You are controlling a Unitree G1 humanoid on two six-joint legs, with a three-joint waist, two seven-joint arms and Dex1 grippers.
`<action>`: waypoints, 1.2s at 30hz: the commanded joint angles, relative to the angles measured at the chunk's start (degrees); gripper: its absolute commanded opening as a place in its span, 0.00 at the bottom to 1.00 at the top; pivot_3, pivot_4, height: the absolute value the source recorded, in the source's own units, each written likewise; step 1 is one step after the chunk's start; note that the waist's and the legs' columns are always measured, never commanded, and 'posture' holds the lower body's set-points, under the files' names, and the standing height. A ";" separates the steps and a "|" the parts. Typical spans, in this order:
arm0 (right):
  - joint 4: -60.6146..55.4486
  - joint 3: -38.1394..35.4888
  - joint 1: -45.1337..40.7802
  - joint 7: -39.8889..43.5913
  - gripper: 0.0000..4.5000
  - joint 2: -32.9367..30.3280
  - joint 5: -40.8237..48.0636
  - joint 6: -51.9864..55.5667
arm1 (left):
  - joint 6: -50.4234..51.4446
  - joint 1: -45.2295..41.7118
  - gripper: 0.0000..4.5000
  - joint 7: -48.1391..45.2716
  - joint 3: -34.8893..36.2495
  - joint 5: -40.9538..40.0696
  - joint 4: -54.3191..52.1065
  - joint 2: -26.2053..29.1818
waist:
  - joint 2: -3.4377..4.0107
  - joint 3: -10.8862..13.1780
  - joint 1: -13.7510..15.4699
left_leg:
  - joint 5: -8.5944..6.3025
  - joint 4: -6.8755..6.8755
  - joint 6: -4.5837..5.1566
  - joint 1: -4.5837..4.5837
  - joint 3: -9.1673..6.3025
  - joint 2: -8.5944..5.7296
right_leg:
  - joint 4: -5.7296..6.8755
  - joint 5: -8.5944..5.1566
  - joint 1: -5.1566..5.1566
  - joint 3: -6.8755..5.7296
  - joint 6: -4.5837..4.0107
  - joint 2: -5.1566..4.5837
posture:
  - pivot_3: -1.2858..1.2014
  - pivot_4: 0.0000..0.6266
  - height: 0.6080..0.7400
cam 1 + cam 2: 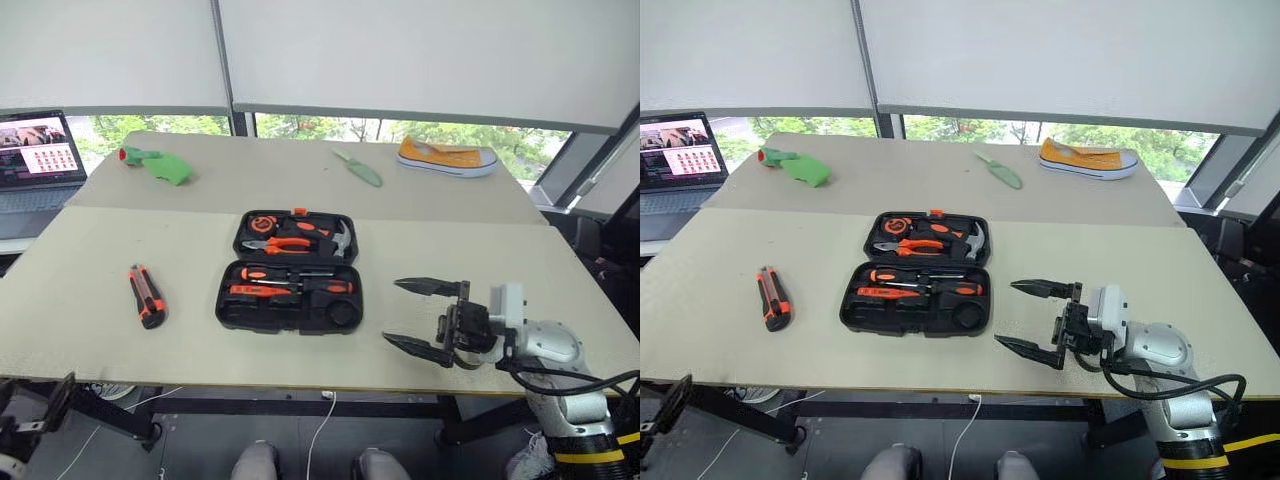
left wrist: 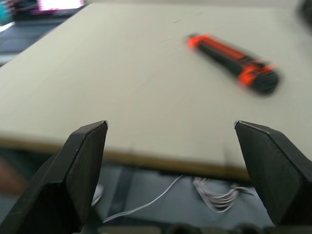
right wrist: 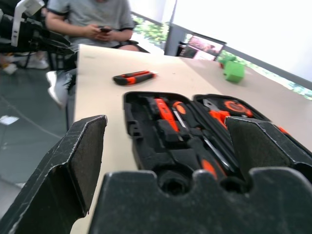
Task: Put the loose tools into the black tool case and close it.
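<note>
The black tool case [image 1: 226,307] lies open at the table's middle. Its near half holds two orange-and-black screwdrivers [image 1: 262,290] and a dark roll [image 1: 343,312]. Pliers and a hammer sit in the far half. An orange-black utility knife [image 1: 147,296] lies loose on the table left of the case. My right gripper [image 1: 391,311] is open and empty just right of the case, pointing at it, with the case [image 3: 146,146] in front of its fingers. My left gripper [image 2: 170,125] is open and empty at the table's near edge, with the knife [image 2: 234,63] lying beyond it on the table.
A green trowel [image 1: 358,168], a yellow sneaker [image 1: 447,157] and a green object [image 1: 160,165] lie at the table's far side. A laptop [image 1: 38,160] stands beyond the far left corner. A seated person [image 3: 92,19] is beyond the table's left end. Cables hang under the near edge.
</note>
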 commanded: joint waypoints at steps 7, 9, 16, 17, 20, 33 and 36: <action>1.78 0.34 -4.87 0.53 1.00 1.15 0.07 -1.83 | 22.97 -8.77 0.99 19.82 -5.03 -6.05 -17.33 1.71 | -0.18 -0.06 0.18 | 0.00 -0.07 0.00 -0.04 0.08 -0.05 | 0.04 0.04 -0.01 -0.10 -0.02 -0.10 | 0.52 0.24 1.00; 1.65 0.61 -5.45 0.09 1.00 1.59 0.00 -1.57 | 28.75 -12.82 0.99 24.65 -7.20 -6.26 -19.43 2.25 | -0.22 -0.08 -0.05 | 0.00 -0.06 0.01 -0.05 0.08 -0.02 | 0.05 0.09 0.05 -0.03 -0.09 0.02 | 0.52 0.24 1.00; 1.69 0.94 -6.90 -0.93 1.00 1.95 -0.78 -1.04 | 43.58 -33.63 0.99 39.79 -15.66 -3.39 -17.67 1.30 | -0.25 -0.07 -0.07 | 0.13 -0.04 0.21 -0.14 -0.01 0.02 | 0.25 0.41 0.15 0.12 0.02 0.36 | 0.52 0.24 1.00; 1.77 1.03 -7.05 -1.06 1.00 1.99 -0.92 -1.08 | 44.41 -35.80 0.99 40.85 -17.09 -2.28 -16.40 1.10 | -0.24 -0.08 -0.06 | 0.13 -0.04 0.20 -0.12 -0.01 0.01 | 0.25 0.41 0.18 0.13 0.02 0.36 | 0.52 0.24 1.00; 1.33 1.41 -7.16 -1.56 1.00 2.07 -1.15 -0.86 | 45.98 -39.34 0.99 42.23 -20.06 1.00 -12.98 1.49 | -0.25 -0.07 -0.22 | 0.12 -0.04 0.20 -0.11 0.00 -0.01 | 0.25 0.41 0.17 0.14 0.02 0.36 | 0.52 0.24 1.00; -1.26 1.95 -4.29 -3.74 1.00 1.99 -1.45 -0.51 | 39.88 -43.04 0.52 38.07 -23.37 9.15 -0.56 3.15 | -0.23 -0.08 -0.75 | 0.04 -0.09 0.07 -0.05 0.01 -0.01 | 0.26 0.40 0.16 0.15 0.00 0.35 | 0.52 0.24 1.00; -1.22 2.13 -3.90 -3.53 1.00 1.56 -1.94 -0.66 | 28.47 -41.46 0.40 25.06 -24.38 8.33 1.94 7.53 | -0.24 -0.08 -0.98 | 0.04 -0.12 0.07 -0.04 0.00 -0.01 | 0.26 0.39 0.14 0.15 -0.04 0.35 | 0.52 0.24 1.00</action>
